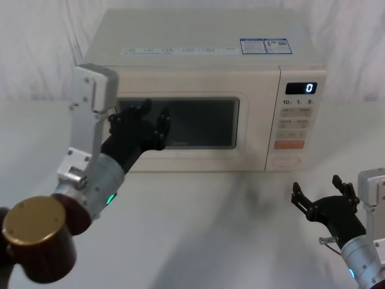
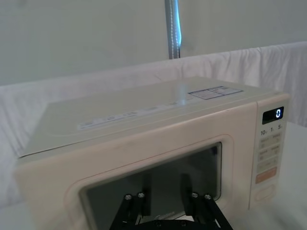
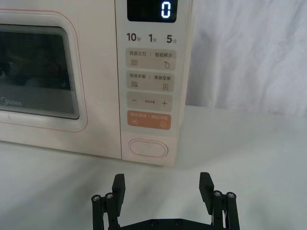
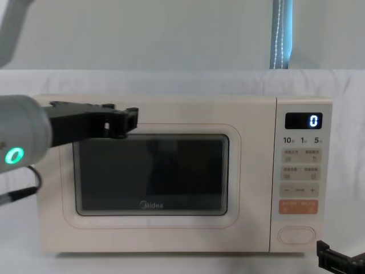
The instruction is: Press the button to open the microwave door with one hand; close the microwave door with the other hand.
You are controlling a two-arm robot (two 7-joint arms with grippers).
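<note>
The microwave door [image 1: 204,123] sits flush and closed on the cream oven, its dark window [image 4: 151,174] facing me. My left gripper [image 1: 150,117] is open, held up at the window's left part [image 2: 158,177]; whether its fingertips touch the glass I cannot tell. The button [image 3: 148,148] is the wide cream pill at the bottom of the key panel [image 1: 285,161], below the orange key. My right gripper [image 3: 163,189] is open and empty, low over the table a short way in front of the button [image 4: 296,234], not touching it.
The display [image 1: 307,88] reads 0 above the small keys and the orange key [image 3: 149,119]. The oven stands on a white cloth-covered table [image 1: 228,217] with white drapes behind. My left arm's elbow [image 1: 36,238] fills the near left corner.
</note>
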